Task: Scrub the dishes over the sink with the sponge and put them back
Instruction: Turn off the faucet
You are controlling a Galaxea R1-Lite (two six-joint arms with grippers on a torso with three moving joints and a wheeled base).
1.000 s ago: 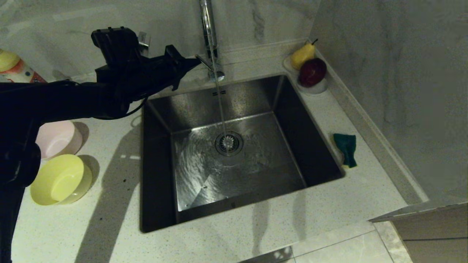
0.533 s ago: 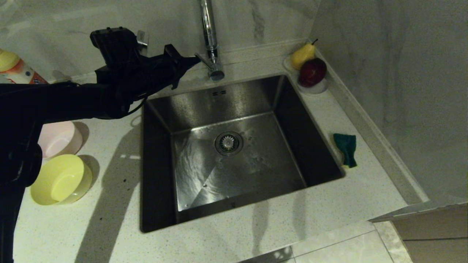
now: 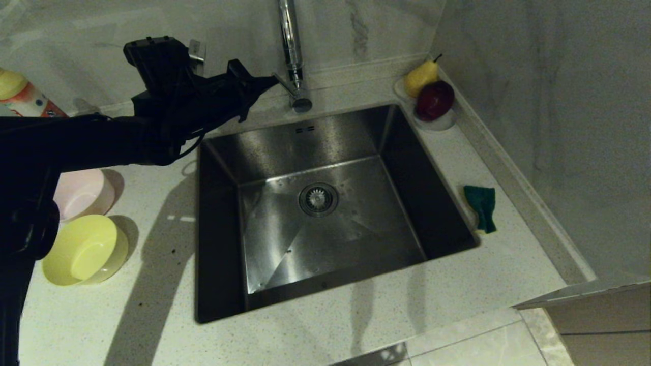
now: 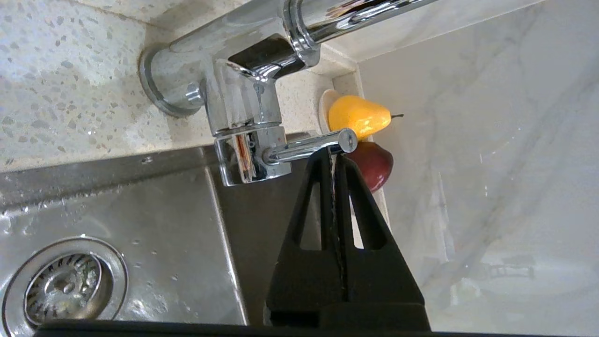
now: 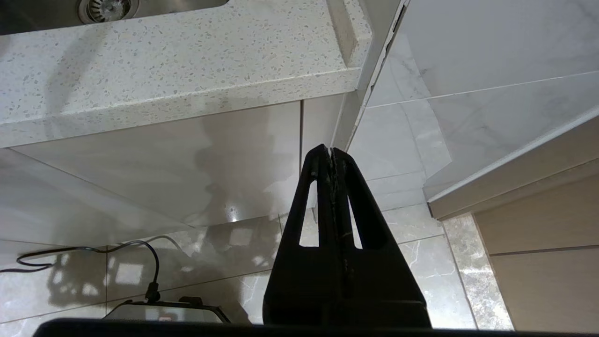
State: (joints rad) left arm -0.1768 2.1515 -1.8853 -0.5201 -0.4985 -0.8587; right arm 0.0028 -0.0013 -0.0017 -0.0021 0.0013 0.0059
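Left gripper (image 4: 333, 152) clenched empty, tips against the faucet lever (image 4: 306, 147) (apparently nudging it); sponge (image 3: 481, 207) waiting right of the sink (image 3: 218, 244).

A pale speckled stone surface (image 3: 152, 315) surrounds the square brushed grey steel sink (image 3: 264, 147) and its shiny chrome faucet (image 3: 291, 46). On the surface sit a round pale pink plastic bowl (image 3: 84, 190), a round yellow plastic bowl (image 3: 84, 249), and a dark green sponge (image 3: 482, 206). A yellow pear (image 3: 420, 76) and a dark red apple (image 3: 435, 99) share a small white dish (image 3: 441, 122). The wall (image 3: 559, 101) is white marble with grey veins.
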